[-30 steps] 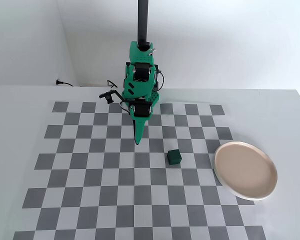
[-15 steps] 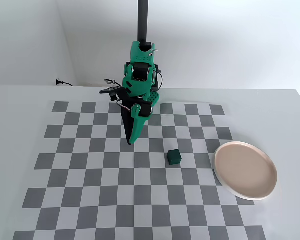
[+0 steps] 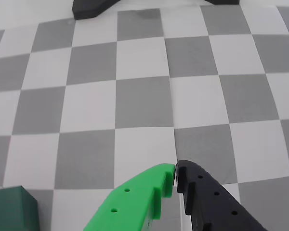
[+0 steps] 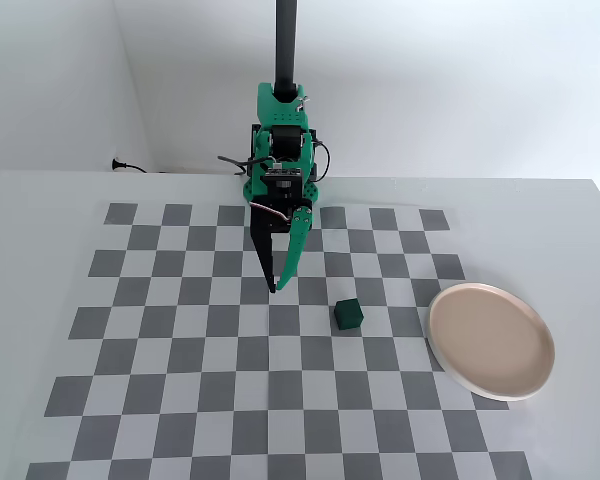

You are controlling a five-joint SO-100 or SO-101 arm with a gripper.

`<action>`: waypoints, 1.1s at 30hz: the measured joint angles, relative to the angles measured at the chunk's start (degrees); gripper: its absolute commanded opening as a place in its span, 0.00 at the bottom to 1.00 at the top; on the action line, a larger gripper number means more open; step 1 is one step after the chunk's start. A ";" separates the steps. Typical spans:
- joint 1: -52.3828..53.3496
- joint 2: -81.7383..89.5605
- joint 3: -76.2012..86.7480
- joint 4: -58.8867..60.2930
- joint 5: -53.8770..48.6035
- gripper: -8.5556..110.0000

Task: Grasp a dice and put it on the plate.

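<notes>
The dice (image 4: 349, 314) is a small dark green cube on the checkered mat, right of the middle in the fixed view. In the wrist view the dice (image 3: 12, 209) shows only in the bottom left corner. My gripper (image 4: 275, 288) hangs point-down over the mat, about two squares to the left of the dice and a little behind it. Its green and black fingers meet at the tips, and it holds nothing. The wrist view shows the gripper (image 3: 176, 173) shut, its tips touching above a grey square. The plate (image 4: 491, 340) lies empty at the mat's right edge.
The arm's base and a black vertical pole (image 4: 285, 45) stand at the back of the table. A dark cable (image 4: 130, 167) lies by the wall at the back left. A black foot (image 3: 91, 7) shows at the top of the wrist view.
The wrist has turned, so both fingers now face the fixed camera. The fingertips swung left and have come back right, toward the dice. Dice and plate have not moved.
</notes>
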 measured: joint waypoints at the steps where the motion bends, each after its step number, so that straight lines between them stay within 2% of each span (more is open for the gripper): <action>1: 0.00 0.00 0.00 0.53 -2.37 0.07; 4: -1.14 0.00 0.00 2.99 -8.26 0.13; 7: -2.55 0.00 0.00 5.54 -11.34 0.15; 18: -11.07 -1.05 -2.64 11.51 -12.30 0.20; 28: -12.57 -30.94 -21.71 7.03 -9.76 0.21; 33: -14.94 -36.56 -25.49 7.03 -10.11 0.22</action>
